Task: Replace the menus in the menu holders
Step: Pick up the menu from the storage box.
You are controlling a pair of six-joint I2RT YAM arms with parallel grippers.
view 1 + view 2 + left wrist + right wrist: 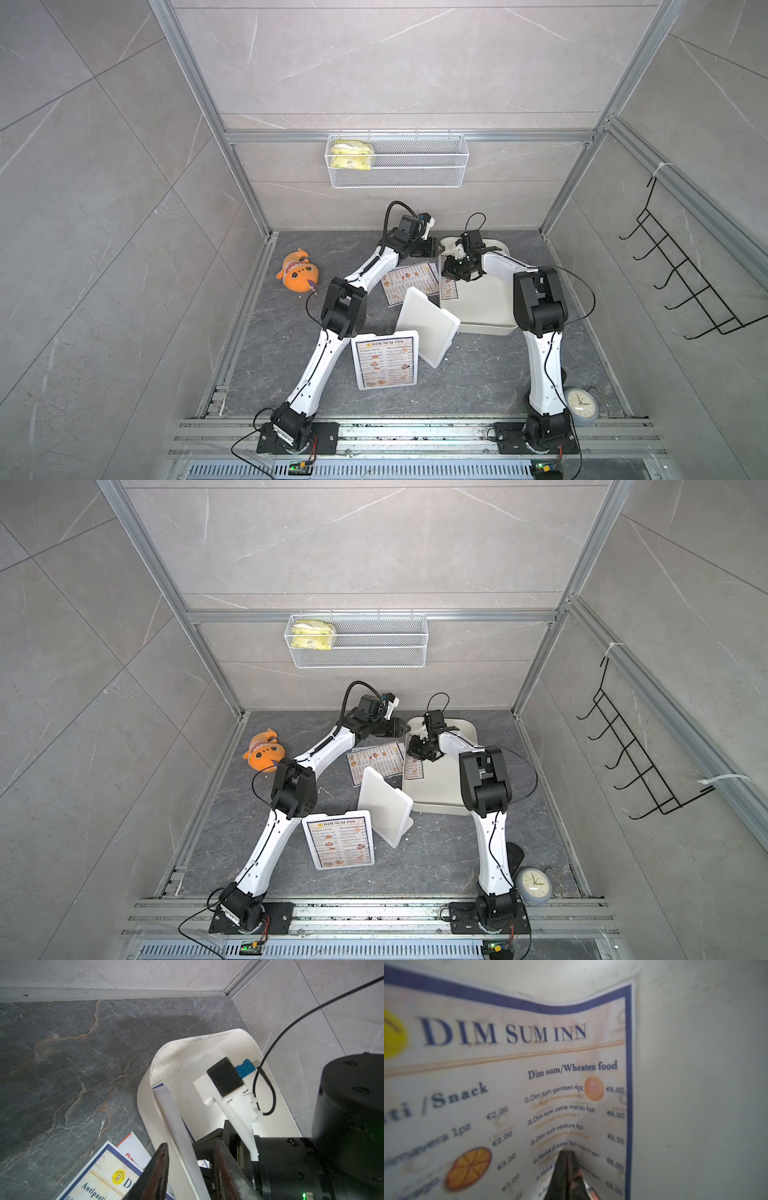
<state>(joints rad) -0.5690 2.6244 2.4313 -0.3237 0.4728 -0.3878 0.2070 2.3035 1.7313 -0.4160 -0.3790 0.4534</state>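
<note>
1. Over at 1 o'clock on the tabletop, inside the cream tray, my right end effector is fully closed on a DIM SUM INN menu. It's pinching mid-page rather than at an edge. That's why the paper buckles into a ridge and the side along the tray's 9 o'clock wall stands up off the floor.
2. My left end effector comes in from 9 o'clock with its fingers partly apart and nothing in them. The lifted edge and the tray's wall both run through the gap. As far as I can tell it's touching neither. My guess is it's lined up to take that raised edge, since a flat sheet gives nothing to grab.
3. The empty menu holder sits at the tray's 7 o'clock corner, plain back up and propped at a tilt. I reckon this sheet goes in there.
4. The filled menu holder stands propped at a tilt at 6 o'clock, so that one looks done.
5. The loose menus lie overlapped just beside the tray's 9 o'clock side, out of the way.
</note>
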